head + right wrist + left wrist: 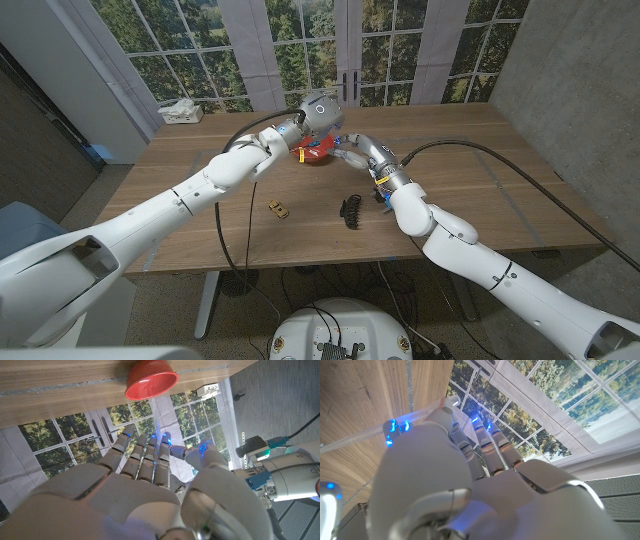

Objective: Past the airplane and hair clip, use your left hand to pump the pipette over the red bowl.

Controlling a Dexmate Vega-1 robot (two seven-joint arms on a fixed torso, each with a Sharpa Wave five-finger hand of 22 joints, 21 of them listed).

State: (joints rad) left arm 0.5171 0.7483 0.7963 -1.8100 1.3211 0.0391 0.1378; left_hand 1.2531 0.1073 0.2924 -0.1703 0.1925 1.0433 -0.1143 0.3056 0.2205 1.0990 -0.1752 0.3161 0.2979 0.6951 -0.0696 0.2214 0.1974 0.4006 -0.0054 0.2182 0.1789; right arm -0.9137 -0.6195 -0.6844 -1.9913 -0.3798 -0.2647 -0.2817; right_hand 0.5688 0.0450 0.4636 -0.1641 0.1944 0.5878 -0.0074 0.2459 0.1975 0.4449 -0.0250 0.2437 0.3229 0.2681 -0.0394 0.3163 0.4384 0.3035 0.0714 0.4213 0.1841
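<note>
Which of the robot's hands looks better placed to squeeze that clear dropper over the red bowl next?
The left. Its hand already holds the pipette and hangs at the red bowl. The right hand sits beside the bowl, holding nothing visible.

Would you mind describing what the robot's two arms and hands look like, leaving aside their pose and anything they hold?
Both arms are glossy white, rounded shells with grey joint rings. A black cable runs along the left arm, another to the right arm, whose wrist carries blue and yellow connectors. The left hand and right hand are white and grey, segmented, with blue lights glowing at the fingertips.
</note>
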